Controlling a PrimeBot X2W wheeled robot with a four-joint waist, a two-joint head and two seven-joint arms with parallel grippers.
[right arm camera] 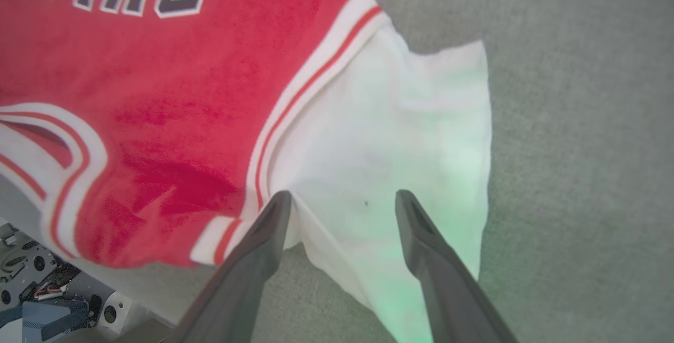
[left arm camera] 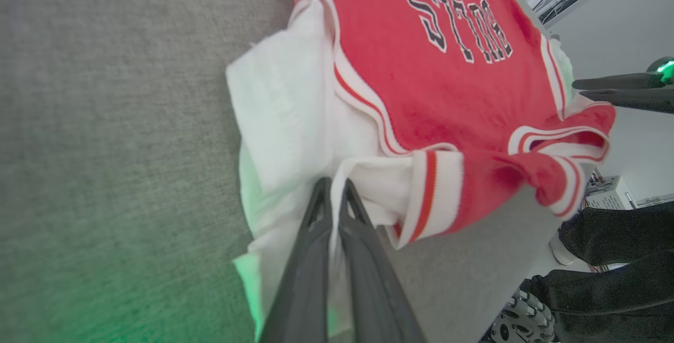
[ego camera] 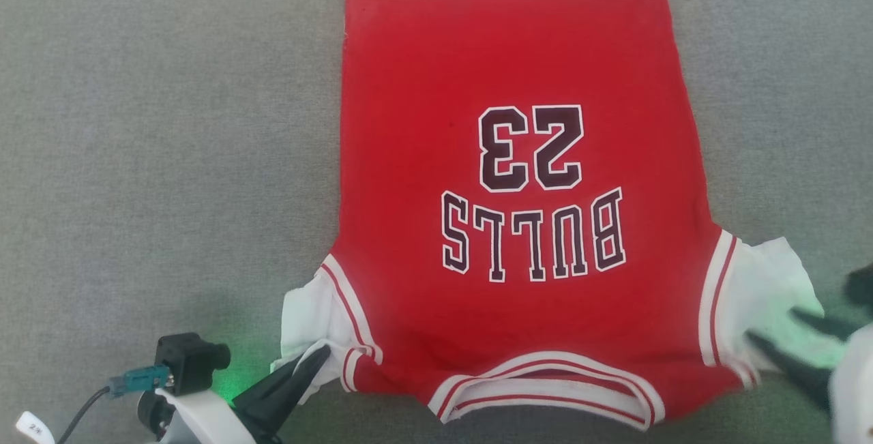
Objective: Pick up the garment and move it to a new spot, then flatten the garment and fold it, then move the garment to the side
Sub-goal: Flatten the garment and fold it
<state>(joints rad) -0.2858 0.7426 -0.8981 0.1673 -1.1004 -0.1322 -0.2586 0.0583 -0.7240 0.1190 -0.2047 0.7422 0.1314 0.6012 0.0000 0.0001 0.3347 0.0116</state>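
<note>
The garment (ego camera: 518, 157), a red jersey with white sleeves and a black number, lies flat on the grey cushion, its collar (ego camera: 545, 382) nearest me. My left gripper (ego camera: 319, 355) is shut on the edge of the left white sleeve (ego camera: 307, 314). In the left wrist view the white cloth (left arm camera: 295, 121) is pinched between the two fingers of that gripper (left arm camera: 334, 191). My right gripper (ego camera: 777, 327) stands open over the right white sleeve (ego camera: 764, 280). In the right wrist view that gripper's (right arm camera: 342, 201) fingers are spread apart, and the sleeve (right arm camera: 389, 137) lies loose under them.
The grey fabric surface (ego camera: 170, 157) stretches wide to the left of the jersey and beyond it. Its front edge runs just below the collar (left arm camera: 568, 148). Past that edge are the wheeled base (left arm camera: 521, 316) and a dark shape (left arm camera: 616, 237).
</note>
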